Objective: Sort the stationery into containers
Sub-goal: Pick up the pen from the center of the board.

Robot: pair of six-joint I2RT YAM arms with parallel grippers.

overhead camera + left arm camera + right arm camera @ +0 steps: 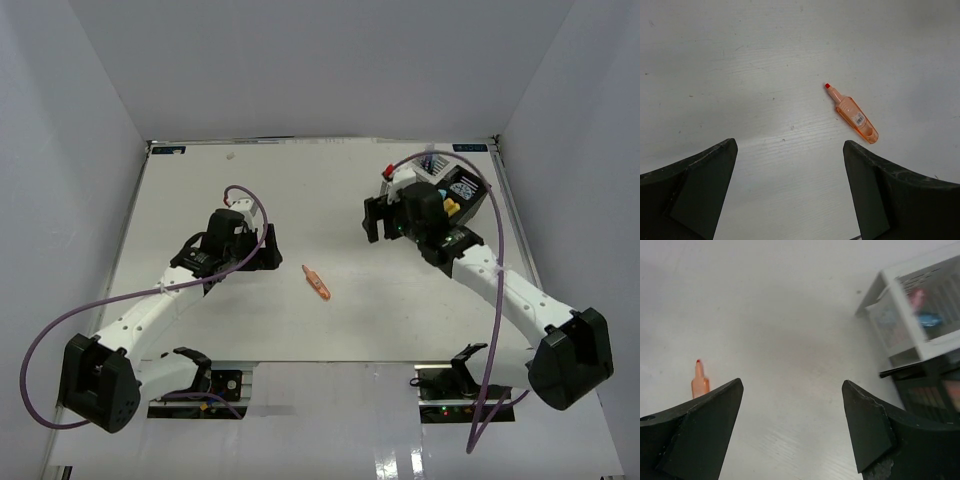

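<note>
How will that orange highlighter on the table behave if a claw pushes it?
The orange highlighter looks like rigid plastic, so probably stiff and light. Its body seems flattish, so it may slide rather than roll. Its smooth shell could slip when pinched.

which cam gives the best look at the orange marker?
Left wrist: the orange marker lies whole, close and sharp, red tip and label visible. Top external shows it whole but tiny. Right wrist shows only its tip end; the rest is hidden behind a black finger.

White table w/ scuffed top, pale walls on 3 sides, blue sticker at far-left corner.
</note>
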